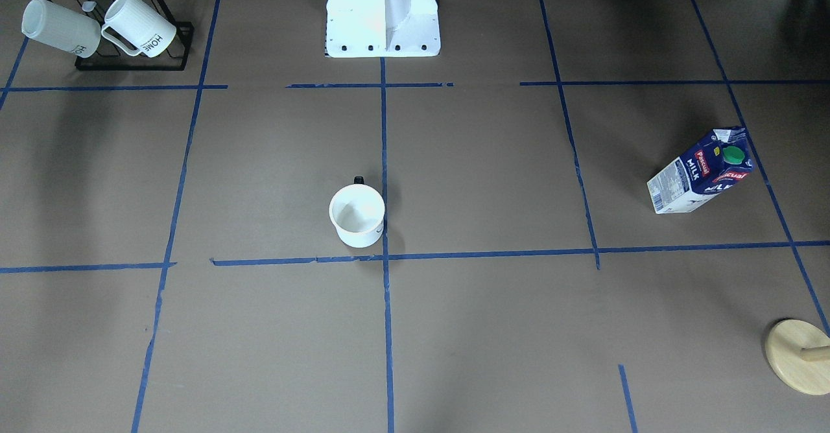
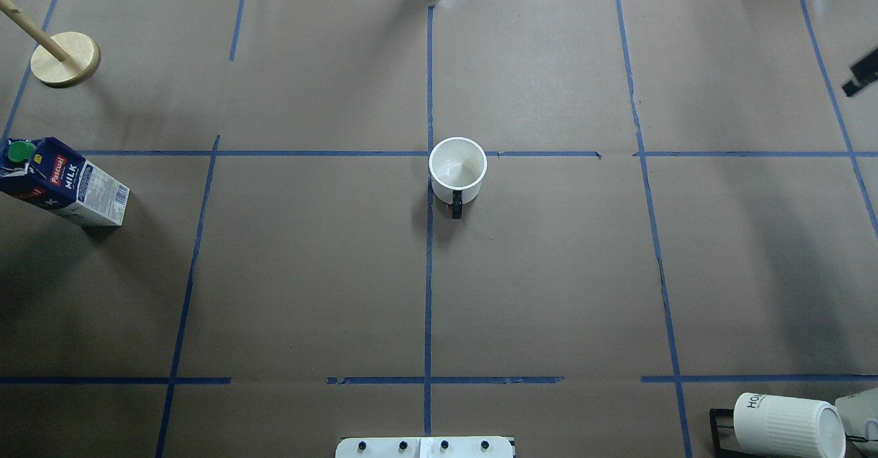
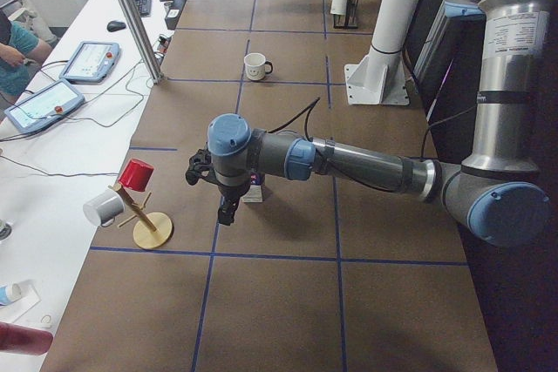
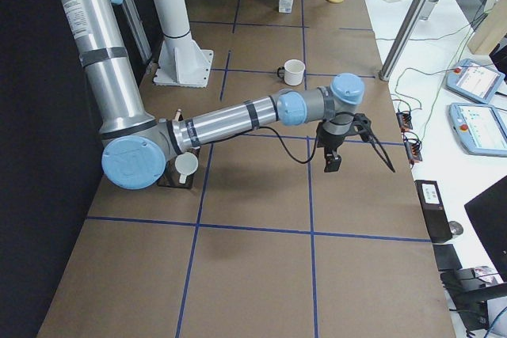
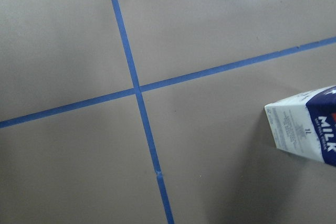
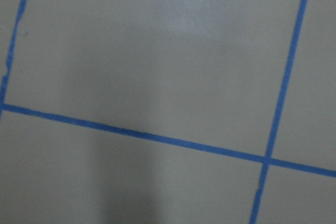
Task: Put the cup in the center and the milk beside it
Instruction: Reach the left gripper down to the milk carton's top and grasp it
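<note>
Two grippers are shown only from the table's ends, so it cannot be told whether either is spread or clenched. The left gripper (image 3: 225,205) is hung over the paper just beside the milk (image 1: 700,174), while the right gripper (image 4: 341,148) is held above bare paper, well apart from both task things. The milk is stood upright far out on the robot's left, near a wooden stand (image 1: 799,356) and well apart from the cup (image 1: 356,216). The cup is set upright just beside the center (image 1: 386,257), with its wall touching the long tape line and its handle turned toward the robot. The carton is judged to be stiff card that would dent under a hard squeeze, and top-heavy if full. It is best taken across two flat sides at mid-height, below the gable. The cup is judged rigid, smooth and breakable. Its placement looks done, so the carton is taken to be the step in hand. How full the carton is cannot be known. Most of it is hidden behind the left wrist in the left-end view, and only a lower corner is caught by the left wrist camera. No fingers are shown by either wrist camera.
</note>
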Controlling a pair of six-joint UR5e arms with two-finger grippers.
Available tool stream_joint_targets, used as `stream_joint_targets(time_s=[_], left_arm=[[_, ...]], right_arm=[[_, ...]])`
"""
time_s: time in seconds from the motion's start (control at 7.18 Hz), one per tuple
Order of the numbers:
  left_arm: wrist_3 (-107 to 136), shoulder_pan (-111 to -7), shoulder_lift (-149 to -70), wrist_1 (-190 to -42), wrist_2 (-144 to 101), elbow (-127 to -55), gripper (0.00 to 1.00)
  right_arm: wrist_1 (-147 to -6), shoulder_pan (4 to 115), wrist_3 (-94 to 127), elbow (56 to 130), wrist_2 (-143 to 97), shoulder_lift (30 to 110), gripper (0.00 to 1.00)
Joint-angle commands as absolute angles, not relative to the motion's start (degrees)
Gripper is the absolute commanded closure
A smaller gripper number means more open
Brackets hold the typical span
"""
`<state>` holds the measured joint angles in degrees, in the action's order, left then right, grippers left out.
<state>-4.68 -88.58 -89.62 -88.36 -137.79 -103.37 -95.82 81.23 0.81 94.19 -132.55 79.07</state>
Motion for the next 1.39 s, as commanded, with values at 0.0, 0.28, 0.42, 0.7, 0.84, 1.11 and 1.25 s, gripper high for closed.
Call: stream_joint_targets(time_s=[0.0,0.28,0.42,0.7,0.84,1.11,1.25], left_arm=[[-1.15,-88.16,-92.00,-87.72,-137.55,-106.00,0.00],[11.96,-83.44,-93.33,-88.50,-137.20,-107.48,0.00],[18.39,-79.14,-93.43,-88.51,-137.02,-109.14,0.00],[27.02,-75.43,-93.43,-91.21,-135.19,-109.51,0.00],[31.33,-71.76,-93.51,-94.10,-132.22,-109.42,0.00],[33.05,-69.53,-93.34,-95.45,-131.13,-108.46,0.00],[32.79,-69.43,-93.17,-95.54,-131.05,-107.76,0.00]], right_arm=[[-95.54,86.12,-5.45,100.33,-131.23,91.78,0.00],[-95.62,86.22,-3.88,109.65,-129.46,100.25,0.00],[-95.62,86.22,-3.08,110.47,-129.72,100.37,0.00],[-95.71,86.22,-3.08,110.30,-129.81,100.37,0.00],[-95.71,86.22,-3.08,110.22,-129.81,100.37,0.00],[-95.71,86.22,-3.08,110.13,-129.99,100.46,0.00],[-95.71,86.22,-3.08,110.13,-129.99,100.46,0.00]])
